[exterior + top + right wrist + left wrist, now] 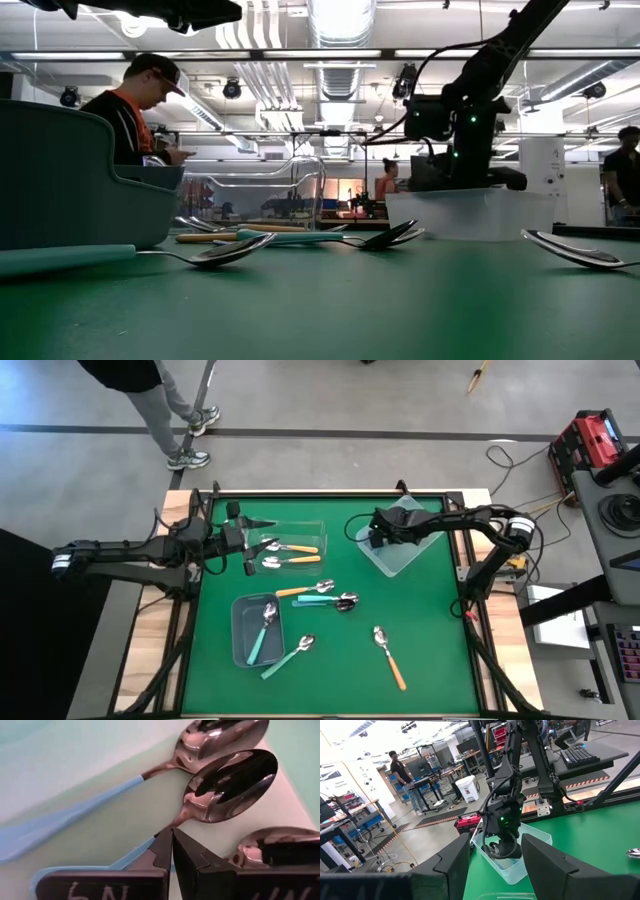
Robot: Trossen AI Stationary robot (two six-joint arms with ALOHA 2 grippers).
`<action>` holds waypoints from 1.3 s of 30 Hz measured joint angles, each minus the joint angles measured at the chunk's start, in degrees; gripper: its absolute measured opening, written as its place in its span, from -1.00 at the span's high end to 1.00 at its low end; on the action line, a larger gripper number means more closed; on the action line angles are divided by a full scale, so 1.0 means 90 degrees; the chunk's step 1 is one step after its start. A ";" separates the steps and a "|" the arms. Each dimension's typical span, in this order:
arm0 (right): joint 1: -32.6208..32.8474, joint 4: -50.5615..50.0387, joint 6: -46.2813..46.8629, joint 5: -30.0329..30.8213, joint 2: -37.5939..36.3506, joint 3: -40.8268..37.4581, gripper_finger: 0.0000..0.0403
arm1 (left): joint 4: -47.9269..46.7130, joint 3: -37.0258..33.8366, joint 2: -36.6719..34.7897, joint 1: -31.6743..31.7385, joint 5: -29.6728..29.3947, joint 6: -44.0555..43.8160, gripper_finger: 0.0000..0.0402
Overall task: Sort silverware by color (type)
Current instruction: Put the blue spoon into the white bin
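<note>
While our right hand (372, 540) sits closed and empty in the clear bin (425, 550) over blue spoons (220, 785), our left hand (247, 540) hovers open by the orange spoons (290, 554) in their bin (315, 530). More spoons (325, 598) lie loose on the desk (440, 650). We judge them light, stiff, with slick bowls; pinch mid-handle, where plastic grips better.
</note>
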 joint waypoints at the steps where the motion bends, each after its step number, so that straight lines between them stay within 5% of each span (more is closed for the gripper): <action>1: 0.0010 0.0064 0.0000 -0.0001 0.0003 0.0000 0.96 | 0.0000 0.0000 0.0000 0.0000 0.0000 0.0000 0.19; 11: 0.0032 0.0675 -0.0100 0.0087 -0.0001 0.0024 0.96 | -0.0008 0.0000 0.0001 -0.0002 0.0001 0.0001 0.19; 39: 0.0061 -0.0868 0.0133 0.0023 -0.0481 0.0010 0.96 | -0.0033 0.0000 -0.0001 -0.0001 -0.0001 0.0045 0.19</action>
